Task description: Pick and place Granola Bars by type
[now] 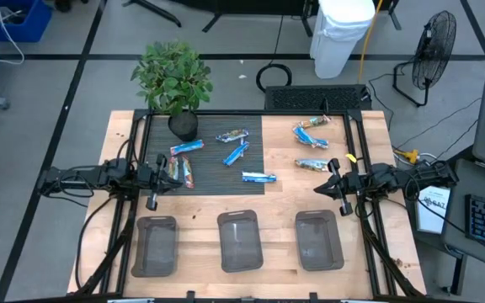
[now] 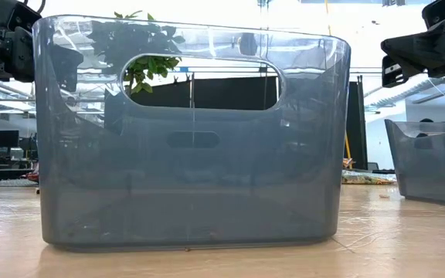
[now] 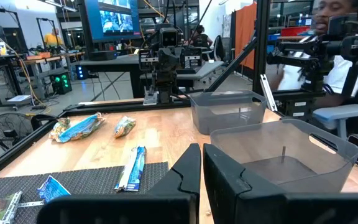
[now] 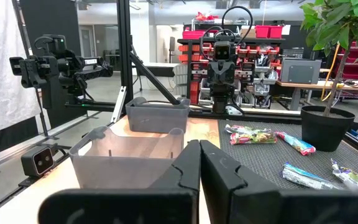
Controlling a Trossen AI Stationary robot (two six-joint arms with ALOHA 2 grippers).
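- Overhead, we see both arms held above the table at mid-depth: the left gripper [image 1: 152, 178] at the mat's left edge, the right gripper [image 1: 333, 185] over bare wood just past the mat's right edge.
- In its own wrist view, the left gripper [image 3: 202, 163] has its fingers pressed together, with nothing between them.
- The right gripper [image 4: 199, 160] is likewise pressed together and holds nothing.
- We count the bars [image 1: 234, 152] scattered in two groups, all lying flat and none in a bin.
- On the dark mat [image 1: 213, 181] lie a blue bar [image 1: 186, 147] near the plant, two more blue ones towards the middle, another blue one [image 1: 258, 177] near the mat's front right corner, and a multicoloured pair [image 1: 181, 171] just beside the left gripper.
- On the wood to the right of the mat lie three more: a blue one and a multicoloured one at the back and a darker one [image 1: 311, 164] near the right gripper.
- Three clear bins [image 1: 239, 241] stand in a row along the front of the table [image 1: 369, 135], well apart from the bars.
- A potted plant [image 1: 175, 82] sits at the mat's back left corner.
- In the low view the middle bin [image 2: 191, 139] fills most of the picture, so we cannot see the bars there.
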